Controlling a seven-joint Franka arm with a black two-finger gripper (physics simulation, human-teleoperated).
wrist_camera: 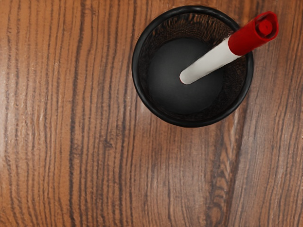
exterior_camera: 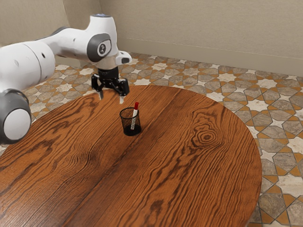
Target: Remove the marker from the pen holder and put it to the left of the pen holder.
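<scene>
Exterior view, going left to right: my white and grey jointed arm (exterior_camera: 71,43) comes in first, the only arm here, so no question which is nearer. Next, my black two-finger gripper (exterior_camera: 111,100), pointing down above the round, dark-grained brown wooden table (exterior_camera: 189,179); fingers spread, nothing between them, so released. Then the black wire-mesh cylindrical pen holder (exterior_camera: 125,124), upright on the table, lower than my fingertips and off toward the exterior view's right. In it, the white-bodied marker with a red cap (exterior_camera: 134,119): foot inside near the floor, capped end up past the rim. Key relation is the long axis: tilted, not vertical, cap leaning out over the rim toward the exterior view's right; wrist view agrees on the overhang. Step, my call: approach, nothing lifted. I'd shift over the cap, match the slant, close there, draw out along the axis. Risk: a finger catching the rim and tipping the holder.
</scene>
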